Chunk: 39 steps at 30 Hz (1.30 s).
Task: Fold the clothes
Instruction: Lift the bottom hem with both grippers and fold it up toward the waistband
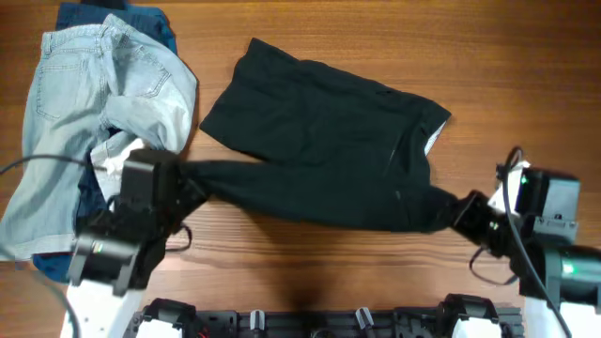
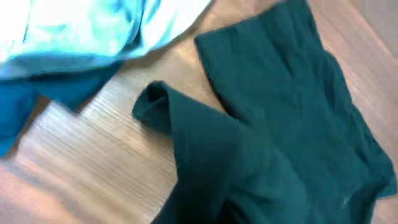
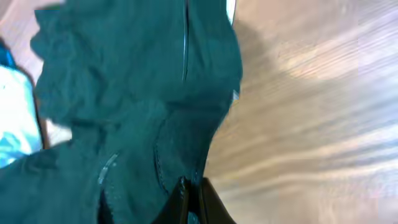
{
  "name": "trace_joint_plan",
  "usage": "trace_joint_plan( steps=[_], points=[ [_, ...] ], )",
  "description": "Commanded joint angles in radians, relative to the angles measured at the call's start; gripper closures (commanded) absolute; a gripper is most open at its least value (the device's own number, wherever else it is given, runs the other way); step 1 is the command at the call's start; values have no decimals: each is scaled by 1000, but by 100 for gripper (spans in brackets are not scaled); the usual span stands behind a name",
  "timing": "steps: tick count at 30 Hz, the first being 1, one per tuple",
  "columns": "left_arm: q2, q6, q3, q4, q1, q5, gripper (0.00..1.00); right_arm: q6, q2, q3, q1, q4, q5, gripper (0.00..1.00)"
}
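Observation:
The black shorts (image 1: 319, 141) lie across the middle of the wooden table, their near edge pulled taut between both grippers. My left gripper (image 1: 194, 178) is shut on the shorts' near left corner; in the left wrist view its fingers are hidden under the dark fabric (image 2: 273, 137). At the near right corner my right gripper (image 1: 458, 208) is shut on the shorts, with the fingertips (image 3: 185, 190) pinching the cloth (image 3: 124, 93). A sliver of pale lining (image 1: 434, 141) shows at the shorts' right end.
Light-blue denim (image 1: 84, 103) sprawls at the far left, partly under my left arm, with a dark-blue piece (image 1: 141, 19) beneath it at the back. Bare wood (image 1: 526, 75) lies to the right of the shorts.

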Motion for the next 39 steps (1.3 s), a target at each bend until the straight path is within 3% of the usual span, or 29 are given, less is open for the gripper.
trace_joint_plan(
  steps=[1,7,10,17,28,39],
  points=[
    [161,15,18,120,-3,-148,96,-2,112,20,-1,103,93,95],
    [500,166,18,578,-3,-157,96,-23,393,20,-1,323,116,96],
    [624,166,18,823,-2,-161,96,-23,511,20,-1,420,117,96],
    [677,252,18,1255,-3,-233,96,-20,623,20,-1,623,131,96],
    [915,286,29,1592,-13,-223,96,6,762,20,-1,824,200,96],
    [1208,298,349,1596,-57,-216,96,34,833,20,-1,918,245,96]
  ],
)
